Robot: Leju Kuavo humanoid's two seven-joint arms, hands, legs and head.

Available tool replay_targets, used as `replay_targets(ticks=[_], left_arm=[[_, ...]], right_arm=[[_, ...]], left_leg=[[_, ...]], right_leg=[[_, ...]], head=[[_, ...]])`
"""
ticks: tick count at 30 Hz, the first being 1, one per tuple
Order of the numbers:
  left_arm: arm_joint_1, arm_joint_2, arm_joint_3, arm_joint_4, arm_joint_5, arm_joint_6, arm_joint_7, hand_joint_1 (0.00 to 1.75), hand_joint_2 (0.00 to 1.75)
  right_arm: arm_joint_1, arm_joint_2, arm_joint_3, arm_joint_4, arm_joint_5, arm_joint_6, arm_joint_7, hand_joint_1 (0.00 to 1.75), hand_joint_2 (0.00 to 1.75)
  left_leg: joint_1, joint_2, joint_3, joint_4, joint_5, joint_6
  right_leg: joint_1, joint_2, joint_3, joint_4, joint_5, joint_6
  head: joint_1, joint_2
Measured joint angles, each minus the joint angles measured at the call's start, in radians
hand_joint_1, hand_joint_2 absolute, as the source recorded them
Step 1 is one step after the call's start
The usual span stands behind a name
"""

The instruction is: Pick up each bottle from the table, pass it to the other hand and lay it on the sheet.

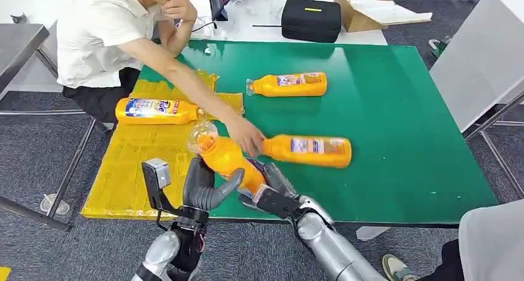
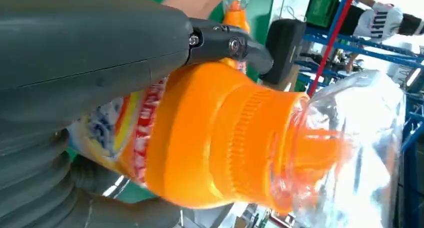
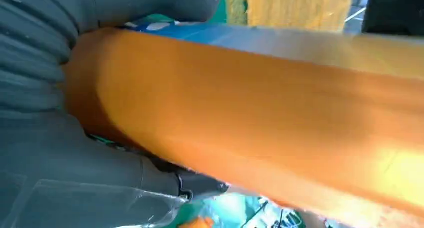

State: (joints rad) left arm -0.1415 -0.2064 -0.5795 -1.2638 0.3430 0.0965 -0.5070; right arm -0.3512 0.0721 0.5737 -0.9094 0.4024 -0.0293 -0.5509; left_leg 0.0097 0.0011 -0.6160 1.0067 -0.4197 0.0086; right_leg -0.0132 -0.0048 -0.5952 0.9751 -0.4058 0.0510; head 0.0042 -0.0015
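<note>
At the left of the head view, a yellow sheet (image 1: 133, 163) is lying over the near-left part of the green bench (image 1: 401, 139), and one orange bottle (image 1: 156, 110) is resting on its side on that sheet. Just right of it, the left hand (image 1: 207, 191) is holding its fingers (image 2: 227, 42) open around the neck end of a second bottle (image 1: 225, 157), which is tilting above the bench edge with its clear cap (image 1: 202, 136) pointing up-left. The right hand (image 1: 269, 191) is gripping the same bottle's lower body. A person's hand (image 1: 246, 134) is reaching across and touching a third bottle (image 1: 307, 150) lying on the bench. Farther back, a fourth bottle (image 1: 287, 84) is lying on its side.
</note>
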Motion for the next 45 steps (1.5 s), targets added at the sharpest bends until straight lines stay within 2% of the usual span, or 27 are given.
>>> replay_targets(ticks=[1, 2, 3, 9, 10, 11, 15, 17, 18, 19, 20, 21, 23, 25, 28, 29, 37, 39, 40, 42, 44, 45], left_arm=[[-0.004, -0.001, 0.002, 0.006, 0.000, 0.001, 0.000, 0.26, 1.75], [-0.006, -0.002, 0.003, 0.010, 0.000, 0.002, 0.000, 0.24, 1.75], [-0.009, -0.002, 0.005, 0.014, 0.000, 0.002, 0.000, 0.00, 1.75], [-0.021, -0.010, 0.011, 0.037, 0.005, 0.005, 0.015, 0.00, 1.75], [-0.022, -0.010, 0.013, 0.041, 0.005, 0.006, 0.016, 0.96, 1.75], [-0.022, -0.011, 0.013, 0.043, 0.003, 0.006, 0.017, 1.75, 1.75], [-0.022, -0.011, 0.016, 0.051, 0.014, -0.014, 0.021, 1.75, 1.75], [-0.021, -0.010, 0.020, 0.053, 0.048, -0.065, 0.032, 1.75, 1.75], [-0.022, -0.010, 0.024, 0.056, 0.066, -0.094, 0.035, 1.75, 1.75], [-0.022, -0.010, 0.030, 0.056, 0.088, -0.123, 0.039, 1.75, 1.75], [-0.021, -0.010, 0.033, 0.056, 0.099, -0.138, 0.041, 1.75, 1.75], [-0.021, -0.010, 0.037, 0.056, 0.105, -0.148, 0.042, 1.75, 1.75], [-0.021, -0.010, 0.041, 0.056, 0.107, -0.150, 0.042, 1.75, 1.75], [-0.021, -0.010, 0.044, 0.055, 0.107, -0.148, 0.041, 1.75, 1.75], [-0.014, -0.010, 0.051, 0.046, 0.129, -0.146, 0.047, 1.75, 1.75], [-0.013, -0.010, 0.055, 0.044, 0.143, -0.146, 0.052, 1.75, 1.75], [0.004, -0.010, 0.085, 0.022, 0.193, -0.140, 0.076, 1.75, 1.75], [0.005, -0.010, 0.088, 0.019, 0.181, -0.106, 0.065, 1.75, 1.75], [0.006, -0.010, 0.088, 0.016, 0.161, -0.075, 0.052, 1.75, 1.75], [0.008, -0.009, 0.097, -0.005, 0.119, -0.004, 0.035, 1.75, 1.75], [0.013, -0.005, 0.118, -0.037, 0.070, 0.049, 0.024, 1.75, 1.75], [0.017, -0.001, 0.130, -0.053, 0.027, 0.082, 0.010, 1.75, 1.75]], right_arm=[[0.000, 0.000, 0.008, 0.000, 0.013, -0.007, 0.000, 1.75, 1.75], [0.000, 0.001, 0.013, 0.000, 0.019, -0.011, 0.001, 1.75, 1.75], [0.000, 0.002, 0.020, 0.000, 0.023, -0.012, 0.001, 1.75, 1.75], [-0.008, 0.005, 0.037, 0.002, 0.049, -0.042, 0.029, 1.75, 1.75], [-0.010, 0.005, 0.040, 0.003, 0.054, -0.047, 0.035, 1.75, 1.75], [-0.011, 0.005, 0.043, 0.004, 0.062, -0.055, 0.039, 1.75, 1.75], [-0.013, 0.002, 0.052, 0.004, 0.070, -0.061, 0.046, 1.75, 1.75], [-0.013, 0.002, 0.053, 0.004, 0.027, -0.024, 0.024, 1.75, 1.75], [-0.013, 0.000, 0.053, 0.004, 0.003, -0.002, 0.006, 1.66, 1.75], [-0.013, -0.003, 0.051, 0.003, -0.025, 0.021, -0.014, 1.48, 1.75], [-0.012, -0.005, 0.049, 0.003, -0.039, 0.033, -0.026, 1.10, 1.75], [-0.011, -0.008, 0.047, 0.003, -0.049, 0.040, -0.035, 0.10, 1.75], [-0.008, -0.009, 0.046, 0.003, -0.058, 0.043, -0.041, 0.12, 1.75], [0.002, -0.008, 0.045, -0.004, -0.072, 0.055, -0.047, 0.00, 1.75], [0.024, -0.006, 0.040, -0.027, -0.113, 0.082, -0.056, 0.00, 1.75], [0.031, -0.003, 0.038, -0.034, -0.129, 0.090, -0.057, 0.00, 0.00], [0.060, 0.017, 0.015, -0.061, -0.173, 0.099, -0.056, 0.00, 0.00], [0.063, 0.021, 0.011, -0.064, -0.162, 0.070, -0.057, 0.00, 0.00], [0.068, 0.024, 0.009, -0.069, -0.137, 0.023, -0.061, 0.00, 0.00], [0.091, 0.032, 0.004, -0.087, -0.046, -0.143, -0.067, 0.00, 0.00], [0.115, 0.032, -0.008, -0.108, 0.043, -0.339, -0.069, 0.00, 0.00], [0.130, 0.029, -0.020, -0.121, 0.139, -0.464, -0.061, 0.00, 0.00]], left_leg=[[0.000, 0.000, 0.000, 0.000, 0.000, 0.000], [0.000, 0.000, 0.000, 0.000, 0.000, 0.000], [0.000, 0.000, 0.000, 0.000, 0.000, 0.000], [0.000, 0.000, 0.000, 0.000, 0.000, 0.000], [0.000, 0.000, 0.000, 0.000, 0.000, 0.000], [0.000, 0.000, 0.000, 0.000, 0.000, 0.000], [0.000, 0.000, 0.000, 0.000, 0.000, 0.000], [0.000, 0.000, 0.000, 0.000, 0.000, 0.000], [0.000, 0.000, 0.000, 0.000, 0.000, 0.000], [0.000, 0.000, 0.000, 0.000, 0.000, 0.000], [0.000, 0.000, 0.000, 0.000, 0.000, 0.000], [0.000, 0.000, 0.000, 0.000, 0.000, 0.000], [0.000, 0.000, 0.000, 0.000, 0.000, 0.000], [0.000, 0.000, 0.000, 0.000, 0.000, 0.000], [0.000, 0.000, -0.001, 0.000, 0.000, 0.000], [0.000, 0.000, 0.000, 0.000, 0.000, 0.000], [0.000, 0.000, 0.000, 0.000, 0.000, 0.000], [0.000, 0.000, 0.000, 0.000, 0.000, 0.000], [0.000, 0.000, 0.000, 0.000, 0.000, 0.000], [0.000, 0.000, 0.000, 0.000, 0.000, 0.000], [0.000, -0.001, -0.001, 0.000, 0.000, 0.000], [0.000, -0.001, -0.001, 0.000, 0.000, 0.000]], right_leg=[[0.000, 0.000, 0.000, 0.000, 0.000, 0.000], [0.000, 0.000, 0.000, 0.000, 0.000, 0.000], [0.000, 0.000, 0.000, 0.000, 0.000, 0.000], [0.000, 0.000, 0.000, 0.000, 0.000, 0.000], [0.000, 0.000, 0.000, 0.000, 0.000, 0.000], [0.000, 0.000, 0.000, 0.000, 0.000, 0.000], [0.000, 0.000, 0.000, 0.000, 0.000, 0.000], [0.000, 0.000, 0.000, 0.000, 0.000, 0.000], [0.000, 0.000, 0.000, 0.000, 0.000, 0.000], [0.000, 0.000, 0.000, 0.000, 0.000, 0.000], [0.000, 0.000, 0.000, 0.000, 0.000, 0.000], [0.000, 0.000, 0.000, 0.000, 0.000, 0.000], [0.000, 0.000, 0.000, 0.000, 0.000, 0.000], [0.000, 0.000, 0.000, 0.000, 0.000, 0.000], [0.000, 0.000, 0.000, 0.000, 0.000, 0.000], [0.000, 0.000, 0.000, 0.000, 0.000, 0.000], [0.000, 0.000, -0.001, 0.000, 0.000, 0.000], [0.000, 0.000, 0.000, 0.000, 0.000, 0.000], [0.000, 0.000, 0.000, 0.000, 0.000, 0.000], [0.000, 0.000, -0.001, 0.000, 0.000, 0.000], [0.000, -0.001, -0.001, 0.000, 0.000, 0.000], [0.000, -0.001, -0.001, 0.000, 0.000, 0.000]], head=[[0.000, 0.000], [0.000, 0.000], [0.000, 0.000], [0.000, 0.000], [0.000, 0.000], [0.000, 0.000], [0.000, 0.000], [0.000, 0.000], [0.000, 0.000], [0.000, 0.000], [0.000, 0.000], [0.000, 0.000], [0.000, 0.000], [0.000, 0.000], [0.000, 0.000], [0.000, 0.000], [0.000, 0.000], [0.000, 0.000], [0.000, 0.000], [0.000, 0.000], [0.000, 0.000], [0.000, 0.000]])
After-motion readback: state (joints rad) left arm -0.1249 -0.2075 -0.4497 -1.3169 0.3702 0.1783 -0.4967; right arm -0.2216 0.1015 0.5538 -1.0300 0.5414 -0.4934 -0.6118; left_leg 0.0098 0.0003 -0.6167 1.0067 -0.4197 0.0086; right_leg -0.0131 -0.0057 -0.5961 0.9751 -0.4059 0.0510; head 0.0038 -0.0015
